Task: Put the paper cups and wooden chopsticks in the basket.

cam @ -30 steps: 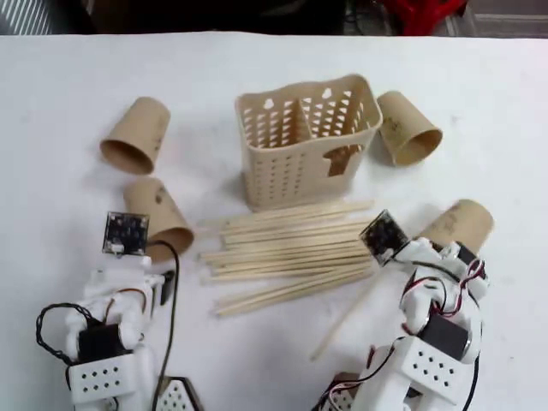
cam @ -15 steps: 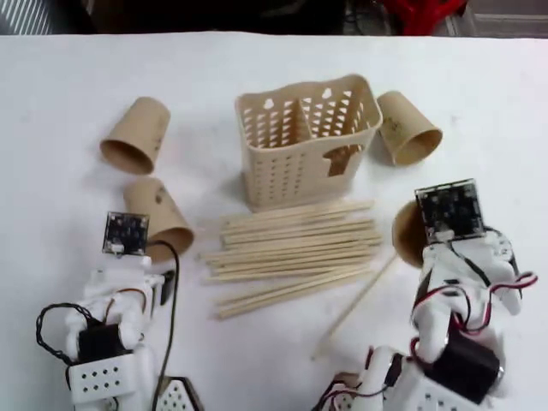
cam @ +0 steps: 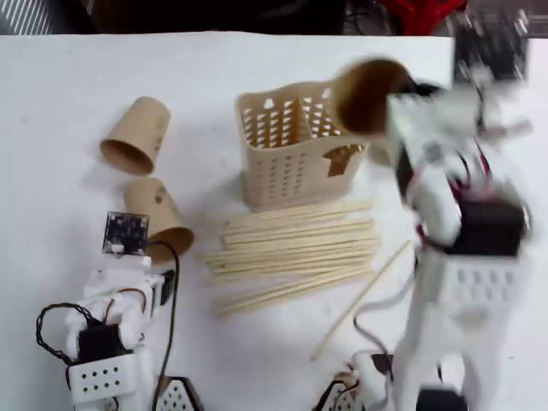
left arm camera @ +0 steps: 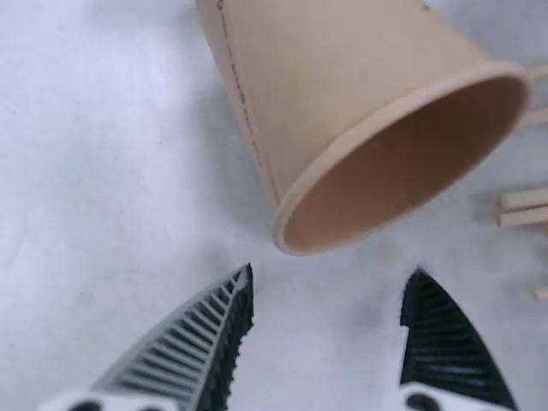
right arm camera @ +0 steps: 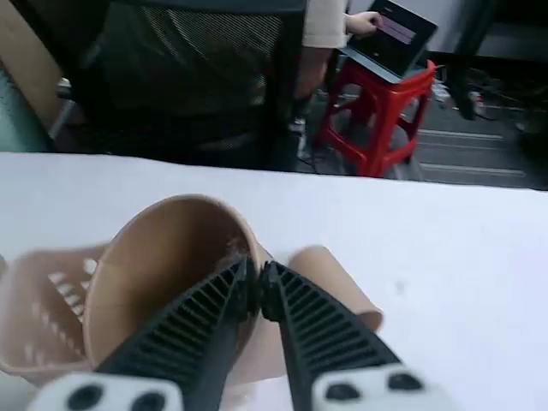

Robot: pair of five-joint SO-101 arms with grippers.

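Pinching the rim of a paper cup (right arm camera: 163, 257), right fingers (right arm camera: 214, 317) hold it at the basket (right arm camera: 34, 317) edge; left fingers (left arm camera: 214, 334) gape, another cup (left arm camera: 360, 111) just beyond.

Your right arm (cam: 454, 197) stands tall just beside the basket (cam: 282, 175). Its paper cup (cam: 368, 90) hangs over the basket's right rim and blocks that side, while the left compartment is open from above. The chopstick pile (cam: 295, 253) fills the table in front of the basket. A lying cup (left arm camera: 360, 128) sits just ahead of your left gripper (left arm camera: 334, 274), whose fingers are spread. A lane of bare table runs between that cup and the basket.
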